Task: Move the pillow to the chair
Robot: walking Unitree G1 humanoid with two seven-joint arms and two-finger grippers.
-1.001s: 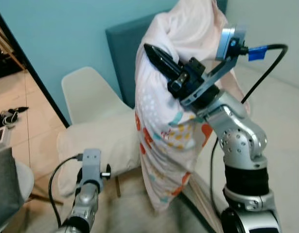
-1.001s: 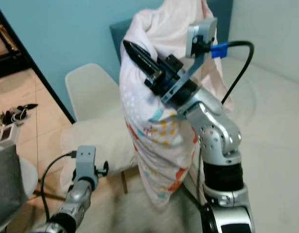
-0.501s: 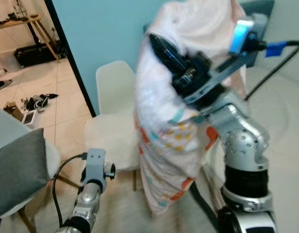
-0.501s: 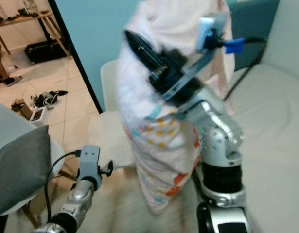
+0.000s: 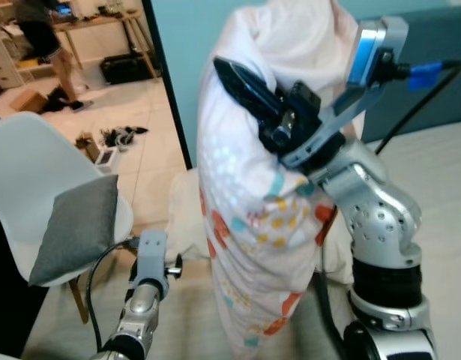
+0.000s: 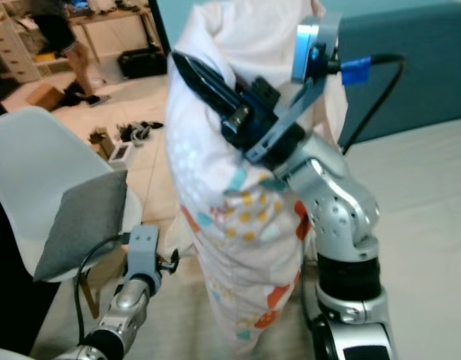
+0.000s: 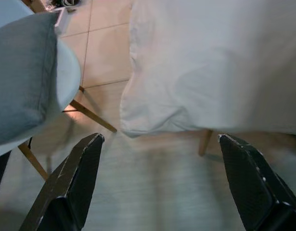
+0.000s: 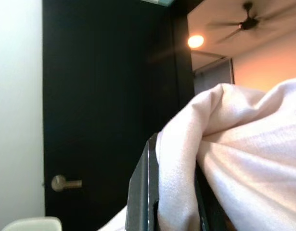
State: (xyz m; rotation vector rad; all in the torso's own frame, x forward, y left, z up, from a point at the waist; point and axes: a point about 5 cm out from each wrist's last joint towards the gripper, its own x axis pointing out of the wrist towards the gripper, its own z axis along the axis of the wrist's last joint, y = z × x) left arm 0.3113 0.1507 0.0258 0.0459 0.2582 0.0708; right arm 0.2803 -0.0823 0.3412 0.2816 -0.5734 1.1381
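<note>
Up high in the left eye view, the right pincer [image 5: 241, 79] clenches the pillow [image 5: 249, 217], which hangs below it; the chair [image 5: 35, 180] with a grey cushion [image 5: 76, 225] stands off to its left. Left wrist view: the left pincer [image 7: 162, 178] hangs released above the floor [image 7: 152, 192], near the chair. Right wrist view: pillow cloth is pinched between the fingers [image 8: 140, 192].

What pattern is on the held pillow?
Pale pink pillow with orange, teal and yellow shapes; left eye view.

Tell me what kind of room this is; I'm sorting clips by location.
Probably a home bedroom: a bed with a teal headboard, a white chair holding a grey cushion, and a patterned pillow clamped in the right pincer.
</note>
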